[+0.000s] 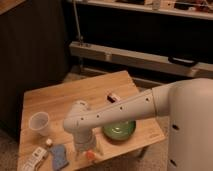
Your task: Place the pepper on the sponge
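The pepper (90, 155) is a small orange piece near the table's front edge, seen between my gripper's open fingers. My gripper (83, 149) points down from the white arm's wrist and hangs above the tabletop at the pepper. It does not hold the pepper. The blue-grey sponge (59, 156) lies flat a short way left of the gripper, apart from the pepper.
On the wooden table (75, 95) a green bowl (119, 130) sits right of the gripper, partly behind the arm. A clear cup (40, 123) stands at the left, a white remote-like object (33, 160) at the front-left corner, and a small dark item (113, 96) farther back.
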`<state>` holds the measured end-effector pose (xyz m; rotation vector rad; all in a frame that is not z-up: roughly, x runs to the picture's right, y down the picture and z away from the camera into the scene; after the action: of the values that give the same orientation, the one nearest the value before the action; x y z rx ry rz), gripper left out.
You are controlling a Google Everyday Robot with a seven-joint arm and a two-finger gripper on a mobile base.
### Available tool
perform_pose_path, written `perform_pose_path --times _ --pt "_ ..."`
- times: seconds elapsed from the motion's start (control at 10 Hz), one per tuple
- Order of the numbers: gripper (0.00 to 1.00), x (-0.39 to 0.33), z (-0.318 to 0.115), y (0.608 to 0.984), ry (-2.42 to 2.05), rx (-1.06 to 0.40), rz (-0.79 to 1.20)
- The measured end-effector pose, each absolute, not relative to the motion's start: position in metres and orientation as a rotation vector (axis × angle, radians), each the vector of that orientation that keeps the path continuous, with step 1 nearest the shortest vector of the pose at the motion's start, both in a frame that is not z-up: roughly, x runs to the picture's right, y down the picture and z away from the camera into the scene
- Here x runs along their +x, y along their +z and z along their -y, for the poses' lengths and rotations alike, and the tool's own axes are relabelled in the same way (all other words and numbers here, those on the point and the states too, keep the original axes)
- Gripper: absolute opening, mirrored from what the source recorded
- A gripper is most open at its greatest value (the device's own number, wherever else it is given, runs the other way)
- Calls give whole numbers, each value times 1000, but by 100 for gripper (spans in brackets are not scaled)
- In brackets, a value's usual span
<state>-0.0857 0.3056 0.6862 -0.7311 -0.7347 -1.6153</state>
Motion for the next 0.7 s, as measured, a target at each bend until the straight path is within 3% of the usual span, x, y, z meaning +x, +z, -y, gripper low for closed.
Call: perform_pose_path --times 0.7 --pt "70 -95 -302 731 -1613 -664 720"
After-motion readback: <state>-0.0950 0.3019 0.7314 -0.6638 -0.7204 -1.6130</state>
